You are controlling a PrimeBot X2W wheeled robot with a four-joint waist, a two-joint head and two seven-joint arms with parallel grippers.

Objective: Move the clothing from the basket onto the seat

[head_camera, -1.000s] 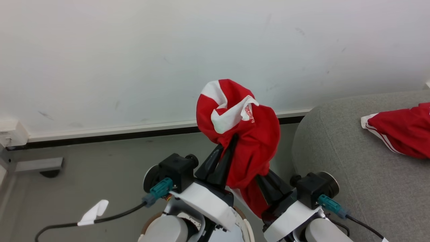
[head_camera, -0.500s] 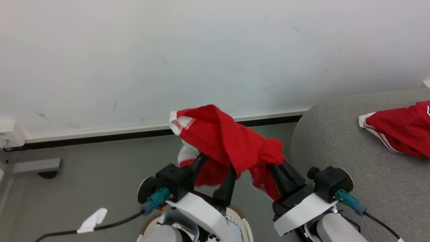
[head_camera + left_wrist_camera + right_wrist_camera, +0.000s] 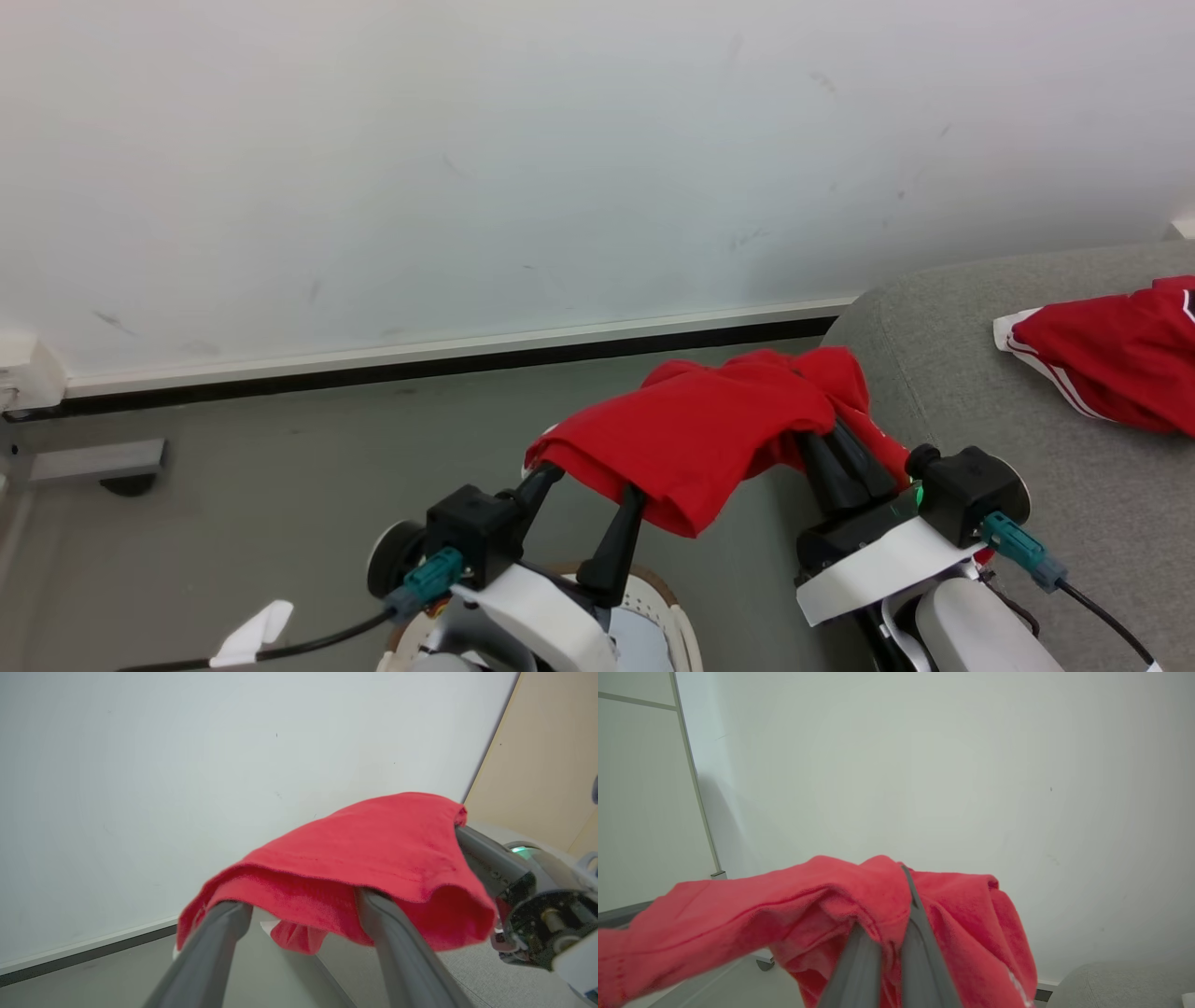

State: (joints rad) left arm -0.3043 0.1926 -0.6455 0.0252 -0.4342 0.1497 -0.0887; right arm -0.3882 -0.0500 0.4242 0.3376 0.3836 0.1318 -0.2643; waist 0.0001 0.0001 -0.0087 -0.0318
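Note:
A bright red garment of the clothing hangs between my two grippers above the floor. My right gripper is shut on its right end, right beside the seat's rounded edge; the right wrist view shows the cloth pinched between the closed fingers. My left gripper stands open, and the cloth merely lies over its spread fingertips. Another red garment with white stripes lies on the grey seat. The basket's cream rim peeks out at the bottom, below my left arm.
A white wall with a dark baseboard runs behind the grey floor. At the lower left a black cable with a white tag trails. A grey bracket sits at the far left. A beige panel stands beside the wall.
My left gripper has opened and let go of the garment. The cloth has dropped from a high bunch to a low drape, and my right gripper has carried its end rightward towards the seat.

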